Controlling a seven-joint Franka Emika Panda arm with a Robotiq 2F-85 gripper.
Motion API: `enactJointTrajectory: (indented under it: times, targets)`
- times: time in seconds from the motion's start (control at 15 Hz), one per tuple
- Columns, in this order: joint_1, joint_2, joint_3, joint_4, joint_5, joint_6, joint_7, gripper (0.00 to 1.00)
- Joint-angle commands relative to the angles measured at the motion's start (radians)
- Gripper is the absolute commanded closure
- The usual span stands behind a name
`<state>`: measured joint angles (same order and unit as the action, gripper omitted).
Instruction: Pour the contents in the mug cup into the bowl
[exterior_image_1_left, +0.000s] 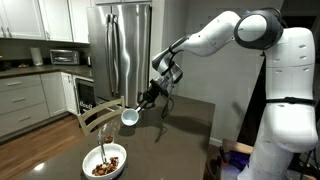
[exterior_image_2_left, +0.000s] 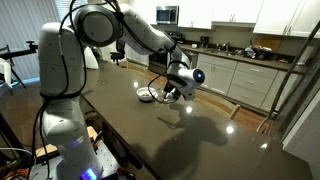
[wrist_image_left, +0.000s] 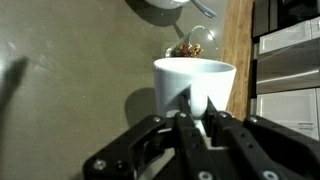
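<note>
The white mug cup (exterior_image_1_left: 130, 115) hangs tipped in the air above the dark table, also seen in the other exterior view (exterior_image_2_left: 197, 76). My gripper (exterior_image_1_left: 148, 97) is shut on its handle. In the wrist view the mug (wrist_image_left: 195, 82) fills the middle and the jaws (wrist_image_left: 197, 115) clamp the white handle. The white bowl (exterior_image_1_left: 105, 162) stands on the table near its edge, below and beside the mug, with a light utensil sticking out. Brown and reddish contents (exterior_image_1_left: 104, 166) lie in the bowl. The bowl also shows in an exterior view (exterior_image_2_left: 148, 94). Brown bits (wrist_image_left: 184, 50) show just past the mug's rim.
The dark table (exterior_image_1_left: 185, 125) bears the bowl. A wooden chair (exterior_image_1_left: 98, 118) stands at its far side. A steel fridge (exterior_image_1_left: 120, 45) and kitchen cabinets (exterior_image_1_left: 25, 100) stand behind. The table's edge and wooden floor (wrist_image_left: 238, 60) lie close to the bowl.
</note>
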<state>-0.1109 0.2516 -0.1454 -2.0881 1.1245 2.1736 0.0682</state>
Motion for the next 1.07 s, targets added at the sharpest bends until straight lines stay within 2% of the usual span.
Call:
enactJointTrajectory:
  times: [0.0, 0.07, 0.47, 1.0]
  targets:
    - [-0.008, -0.001, 0.008, 0.001, -0.004, 0.0, 0.003, 0.84]
    - [-0.008, -0.001, 0.008, 0.001, -0.004, 0.0, 0.003, 0.96]
    - [-0.053, 0.045, -0.003, 0.034, 0.075, -0.077, 0.024, 0.96]
    - [-0.141, 0.151, -0.042, 0.093, 0.206, -0.247, 0.102, 0.96]
